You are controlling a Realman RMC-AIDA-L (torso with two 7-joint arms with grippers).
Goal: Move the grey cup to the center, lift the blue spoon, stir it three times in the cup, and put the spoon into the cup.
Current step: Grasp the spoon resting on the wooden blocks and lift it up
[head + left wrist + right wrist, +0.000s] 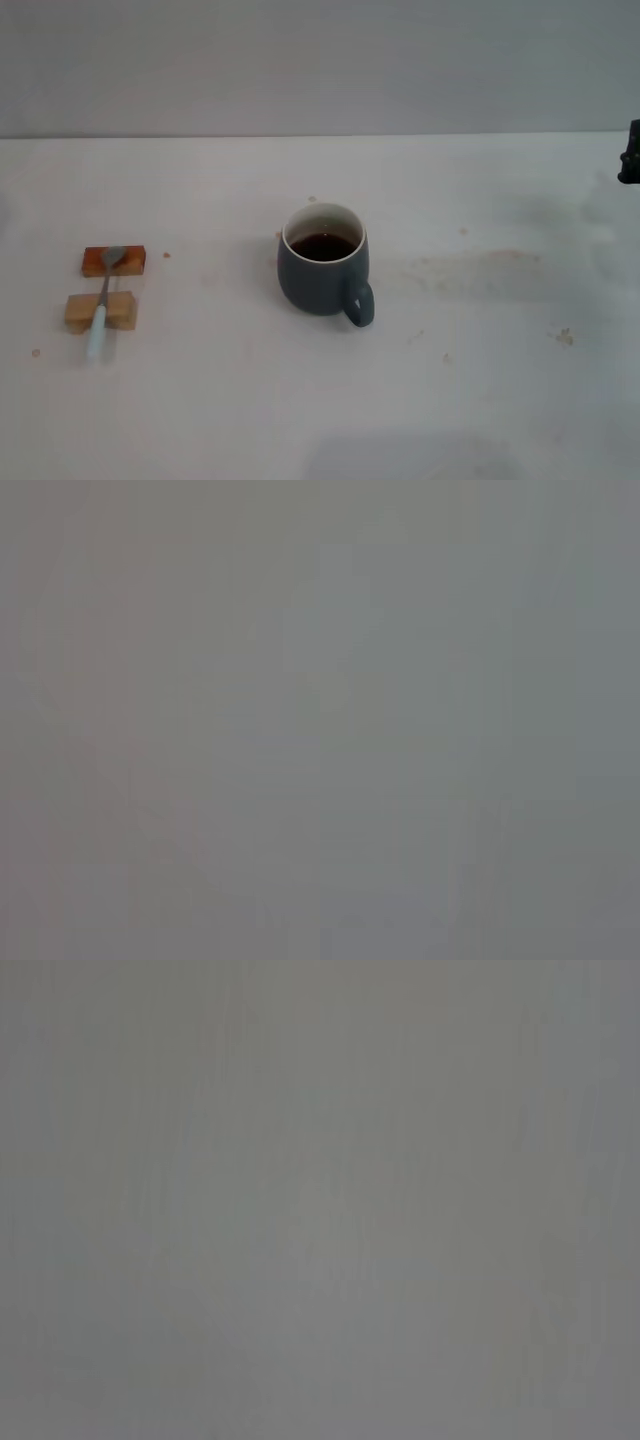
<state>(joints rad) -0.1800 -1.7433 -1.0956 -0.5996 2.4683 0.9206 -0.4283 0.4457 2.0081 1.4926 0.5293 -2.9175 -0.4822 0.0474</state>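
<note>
The grey cup [322,262] stands upright near the middle of the white table, its handle turned toward the front right, with dark brown liquid inside. The blue spoon [103,300] lies at the left across two small wooden blocks, its metal bowl on the far block and its pale handle over the near one. A dark bit of my right gripper [630,152] shows at the right edge of the head view, far from the cup. My left gripper is out of view. Both wrist views show only plain grey.
The two wooden blocks [113,261] [99,311] sit at the left of the table [480,380]. Faint brown stains and crumbs mark the surface to the right of the cup. A grey wall stands behind the table.
</note>
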